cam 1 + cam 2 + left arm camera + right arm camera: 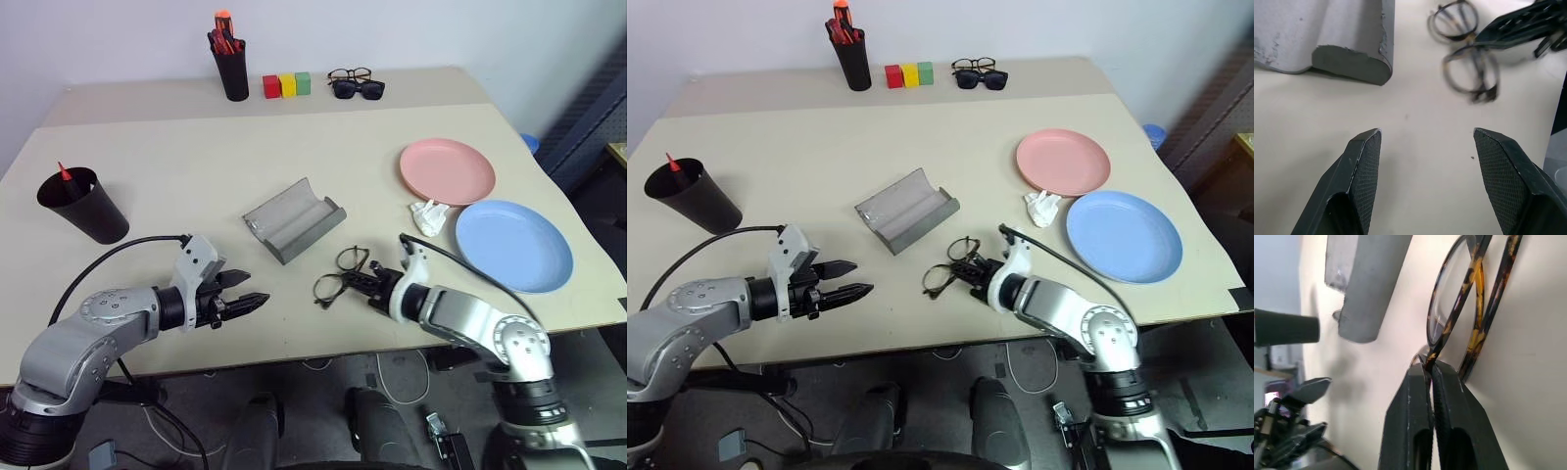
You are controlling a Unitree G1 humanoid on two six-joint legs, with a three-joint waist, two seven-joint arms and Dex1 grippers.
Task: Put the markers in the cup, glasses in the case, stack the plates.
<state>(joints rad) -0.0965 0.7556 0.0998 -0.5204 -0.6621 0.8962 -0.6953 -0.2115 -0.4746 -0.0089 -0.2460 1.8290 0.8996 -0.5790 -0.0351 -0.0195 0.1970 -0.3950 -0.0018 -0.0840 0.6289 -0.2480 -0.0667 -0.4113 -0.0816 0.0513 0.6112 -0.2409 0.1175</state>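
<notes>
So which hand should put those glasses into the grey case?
The right hand, probably: it is already shut on the glasses, close to the open case. The left hand is open and holds nothing.

I see a grey case [293,219] on the beige table [176,147], beside tortoiseshell glasses [338,275] in brown and amber, with a salmon pink plate [447,170] and a light blue plate [513,245] further over. The cup [83,205] is black with a red tip [63,171] showing. At the back I see red [270,86], yellow [287,85] and green [303,83] blocks, black sunglasses [358,89] and a black holder [233,71] of red-orange pens [224,33].
</notes>
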